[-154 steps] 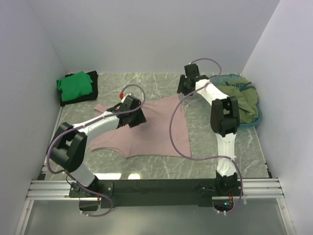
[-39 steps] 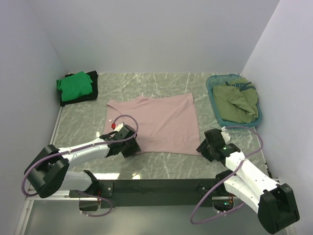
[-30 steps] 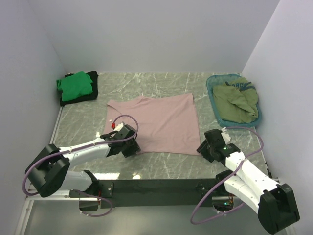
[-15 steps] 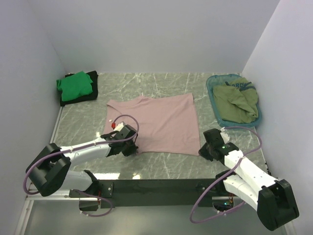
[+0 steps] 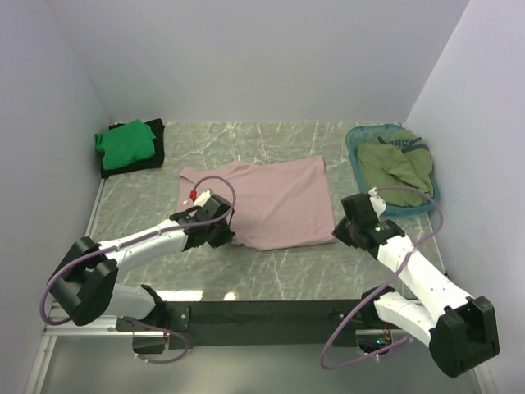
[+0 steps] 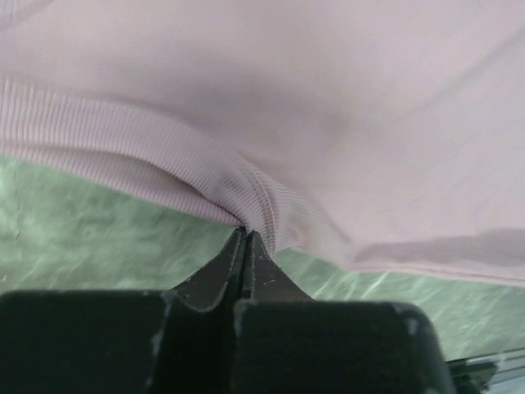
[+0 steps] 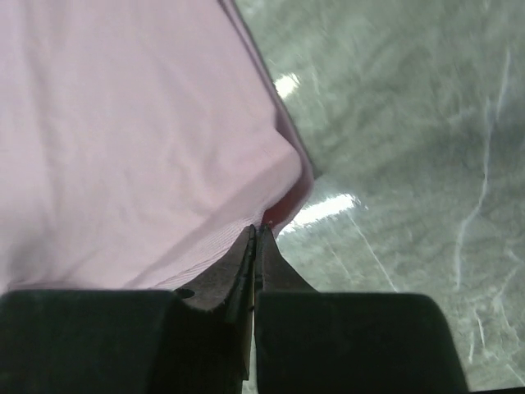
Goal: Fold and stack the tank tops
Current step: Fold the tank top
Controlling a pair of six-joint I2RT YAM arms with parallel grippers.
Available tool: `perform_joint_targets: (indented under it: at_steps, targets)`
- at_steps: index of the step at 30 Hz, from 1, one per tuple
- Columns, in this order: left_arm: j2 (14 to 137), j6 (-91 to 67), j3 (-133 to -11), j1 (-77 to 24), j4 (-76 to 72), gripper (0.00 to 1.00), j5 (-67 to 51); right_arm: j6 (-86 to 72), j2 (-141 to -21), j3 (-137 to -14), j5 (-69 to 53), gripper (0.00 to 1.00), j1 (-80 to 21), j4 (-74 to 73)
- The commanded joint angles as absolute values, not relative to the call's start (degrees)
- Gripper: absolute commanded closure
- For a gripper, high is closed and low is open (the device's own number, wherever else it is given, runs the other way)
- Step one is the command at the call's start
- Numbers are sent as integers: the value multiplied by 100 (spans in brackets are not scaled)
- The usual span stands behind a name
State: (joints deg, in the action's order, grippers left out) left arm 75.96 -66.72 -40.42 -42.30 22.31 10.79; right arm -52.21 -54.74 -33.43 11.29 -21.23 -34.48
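Supporting table (image 5: pixel 271 279): grey marbled top, everything rests on it
Pink tank top (image 5: pixel 275 197): spread flat mid-table, its near hem bunched at both gripped corners
Basket (image 5: pixel 353 139): teal, far right, holding the crumpled olive tank top (image 5: pixel 398 168)
Folded stack: bright green tank top (image 5: pixel 125 141) lying on the black tank top (image 5: pixel 154 158), far left corner
Left gripper (image 6: pixel 244 238): jaws pinched tight on the pink hem's near left corner
Right gripper (image 7: pixel 256 230): jaws clamped on its near right corner
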Motion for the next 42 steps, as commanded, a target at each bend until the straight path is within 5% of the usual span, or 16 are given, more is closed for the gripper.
perform_joint_targets:
  at_steps: [1, 16, 42]
  targets:
    - [7769, -6302, -4403, -3948, 2233, 99, 1108, -4887, -5756, -3805, 1415, 100, -2145, -3437]
    - [9158, -5414, -5949, -2743, 2241, 99, 317, -4149, -7944, -5307, 1090, 100, -1389, -2566]
    - [10265, -5133, -6961, -2162, 2303, 99, -298, -4131, -9545, -6513, 940, 100, -1125, -2233]
